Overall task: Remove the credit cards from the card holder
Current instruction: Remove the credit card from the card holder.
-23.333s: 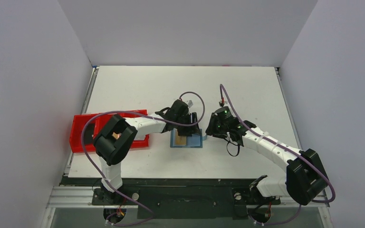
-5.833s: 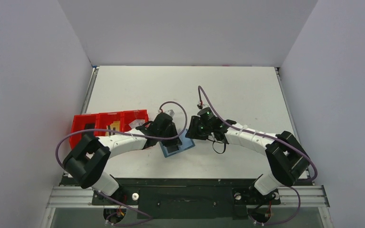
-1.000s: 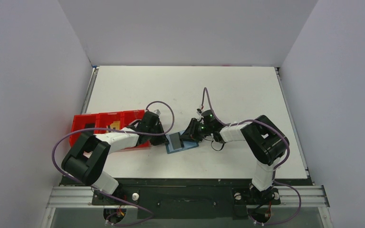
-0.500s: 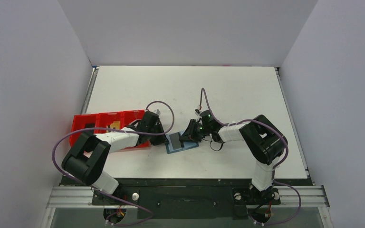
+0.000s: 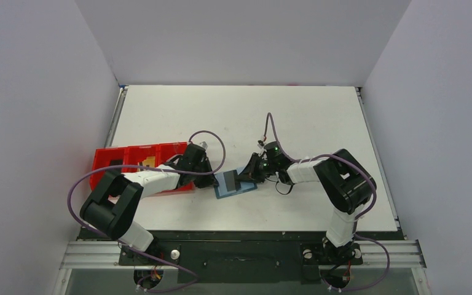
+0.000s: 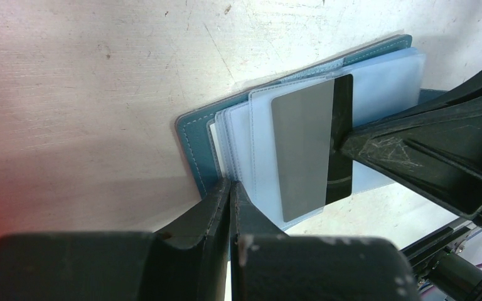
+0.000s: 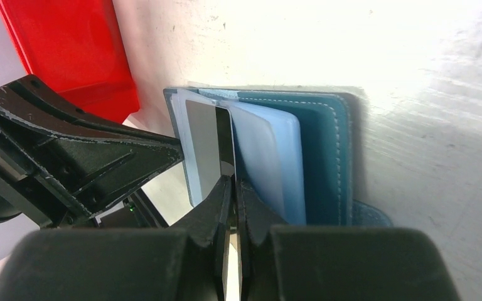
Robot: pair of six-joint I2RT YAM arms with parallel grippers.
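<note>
Since a second ago the right jaws have closed, and they now pinch the dark grey card [image 6: 304,150] by its edge, on the side away from the left arm. The right wrist has also drawn back a little toward its own side, while the left arm has kept its place beside the red tray [image 5: 138,161].

From where I stand, the card holder [image 5: 236,187] lies open on the table [image 5: 307,117], just to the right of the tray's right end and between the two wrists. Its blue cover is flat on the table, and pale, clear sleeves fan out on top of it. The dark grey card is partly inside the top sleeve. In the overhead view, the end held by the right jaws looks raised off the holder, so the card sits at a slant.

The left jaws are closed too, clamped on the edge of the card holder nearest the tray, where cover and sleeves meet, pressing it down against the table.

Over in the tray, a tan card [image 5: 149,162] lies in the middle compartment, well apart from the holder. It is too small to make out more.
</note>
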